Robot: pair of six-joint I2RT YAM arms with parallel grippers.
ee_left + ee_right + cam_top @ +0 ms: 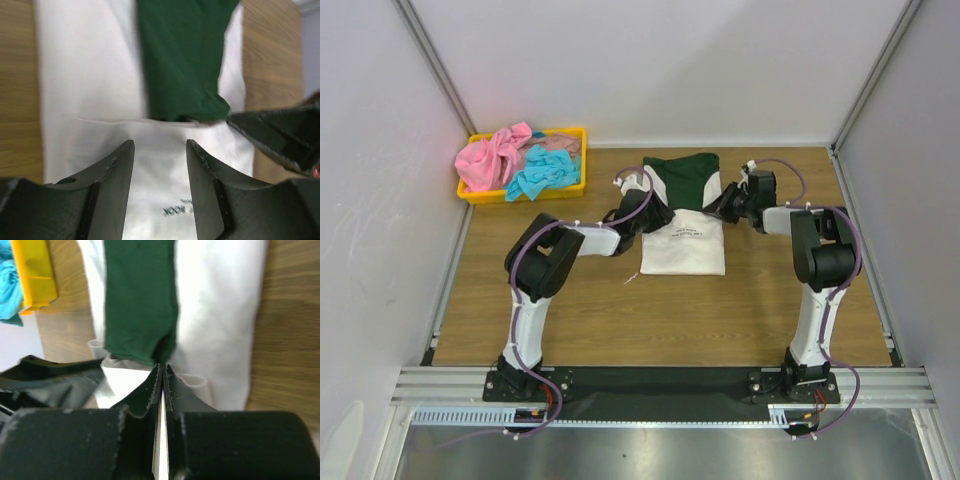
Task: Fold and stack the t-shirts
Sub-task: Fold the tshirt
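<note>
Soft, matt white-and-green cloth t-shirt (685, 250) on a smooth wood-grain counter (620, 320); the yellow plastic tray (552, 191) looks smooth.

Bare table (620, 320) near side of shirt (683, 248); yellow tray (583, 160) far left

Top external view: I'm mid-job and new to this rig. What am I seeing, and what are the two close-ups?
It looks down from behind two robot arms bolted at the near edge of a wooden table. Between them lies a white t-shirt with green sleeves. At the back left, a yellow tray holds a crumpled pink shirt and a turquoise shirt. The close-ups come from a camera on each wrist. The left tool is open over the white cloth, holding nothing. The right tool is shut, its tips at the edge of a green sleeve; whether it pinches cloth I cannot tell.
</note>
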